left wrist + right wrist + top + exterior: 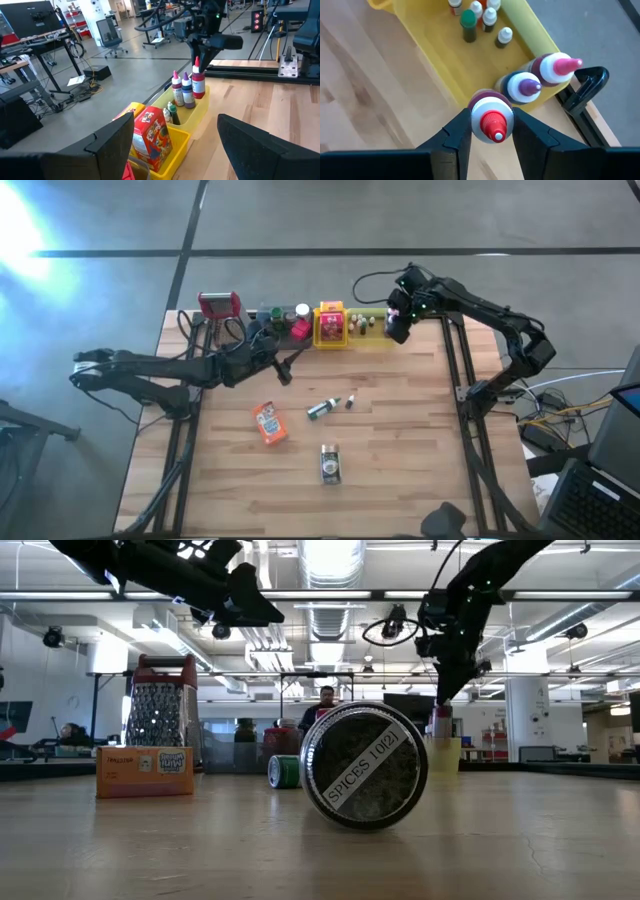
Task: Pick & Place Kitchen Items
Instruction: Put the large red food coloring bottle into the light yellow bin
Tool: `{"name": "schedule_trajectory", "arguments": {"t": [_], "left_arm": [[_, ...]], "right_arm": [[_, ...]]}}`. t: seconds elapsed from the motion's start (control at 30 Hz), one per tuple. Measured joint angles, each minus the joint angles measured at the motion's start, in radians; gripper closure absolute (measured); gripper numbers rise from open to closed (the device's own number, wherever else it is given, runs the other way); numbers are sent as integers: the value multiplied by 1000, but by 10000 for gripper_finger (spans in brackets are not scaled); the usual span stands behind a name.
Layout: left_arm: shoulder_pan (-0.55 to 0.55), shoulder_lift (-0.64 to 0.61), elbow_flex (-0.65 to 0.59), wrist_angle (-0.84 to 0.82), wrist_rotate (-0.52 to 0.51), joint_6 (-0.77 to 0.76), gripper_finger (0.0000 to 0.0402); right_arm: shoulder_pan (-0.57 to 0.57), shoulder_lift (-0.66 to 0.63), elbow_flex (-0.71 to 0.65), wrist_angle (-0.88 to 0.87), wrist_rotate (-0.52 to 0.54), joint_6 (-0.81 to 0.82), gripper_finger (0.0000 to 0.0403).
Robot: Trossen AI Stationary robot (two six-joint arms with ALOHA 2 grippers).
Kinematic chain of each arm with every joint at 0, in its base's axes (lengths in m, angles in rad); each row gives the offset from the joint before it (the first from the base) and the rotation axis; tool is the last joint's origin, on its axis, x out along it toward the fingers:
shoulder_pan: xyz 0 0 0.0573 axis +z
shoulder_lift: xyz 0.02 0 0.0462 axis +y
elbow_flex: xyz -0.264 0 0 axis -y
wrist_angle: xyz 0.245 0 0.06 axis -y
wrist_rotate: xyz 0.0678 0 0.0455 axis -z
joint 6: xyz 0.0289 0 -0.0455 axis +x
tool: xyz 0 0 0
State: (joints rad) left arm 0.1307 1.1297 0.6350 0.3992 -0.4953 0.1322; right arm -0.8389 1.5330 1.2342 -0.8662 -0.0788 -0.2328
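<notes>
Right now the red-capped bottle (491,121) sits between my right fingers (492,132), which pinch it just under the cap, at the end of the yellow tray (432,55) where it stands beside a purple-capped bottle (524,86) and a pink-capped bottle (556,66). I judge it light and stiff, a small plastic bottle with a smooth round body, so it could twist or slip if I squeeze off-centre; the neck below the cap is the sound place to hold, since the cap's shoulder stops it sliding down. Whether its base rests on the tray floor I cannot tell. Further along the same tray stand several tiny bottles, among them a green-capped bottle (468,21). Out on the wooden surface (400,450) more items wait: an orange packet (268,423), a small green bottle (321,409) lying on its side, a tinier bottle (350,401) near it, and a spice jar (330,463) tipped over, which may roll if nudged. My left gripper (281,367) hovers near the back row of trays, fingers spread moderately wide and holding nothing.
</notes>
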Motion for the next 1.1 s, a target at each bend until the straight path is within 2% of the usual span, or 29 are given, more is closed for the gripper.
{"name": "schedule_trajectory", "arguments": {"t": [0.77, 1.1], "left_arm": [[0, 0, 0, 3, 0, -5, 110], [0, 0, 0, 5, 0, -5, 110]], "right_arm": [[-24, 0, -207, 240, -9, -30, 290], [-23, 0, -199, 257, -7, -33, 215]]}}
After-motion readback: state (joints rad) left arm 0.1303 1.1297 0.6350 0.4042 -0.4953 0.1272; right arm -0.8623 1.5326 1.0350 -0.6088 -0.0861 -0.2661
